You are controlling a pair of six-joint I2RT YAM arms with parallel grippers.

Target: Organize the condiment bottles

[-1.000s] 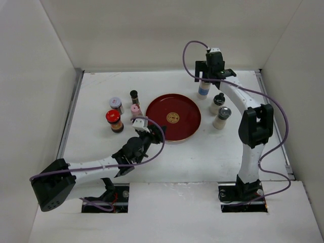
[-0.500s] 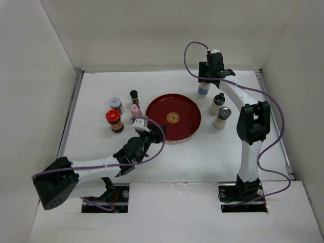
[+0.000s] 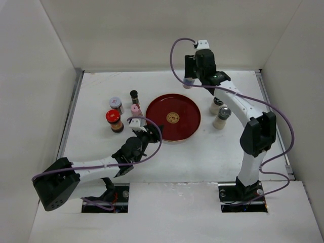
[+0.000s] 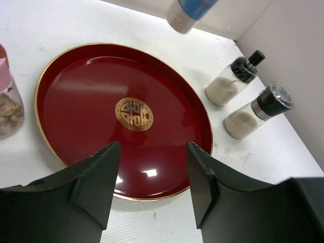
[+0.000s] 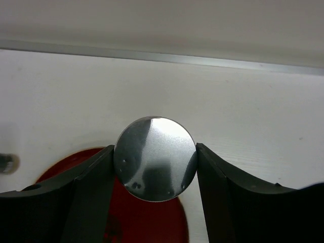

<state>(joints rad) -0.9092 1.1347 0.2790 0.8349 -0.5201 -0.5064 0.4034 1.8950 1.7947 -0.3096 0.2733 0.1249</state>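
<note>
While my right claw pinches the white blue-banded cylinder by its silver top, holding it in the air by the far rim of the red tray, my left claw hangs spread over the tray's near edge.

Four bottles stand upright left of the red tray: red-capped dark jar, silver-lidded jar, thin dark bottle, pink-capped bottle. To the tray's right stand the black-topped shaker and grey-capped shaker. The white blue-banded cylinder hangs tilted above the table, clamped in the right gripper.
</note>
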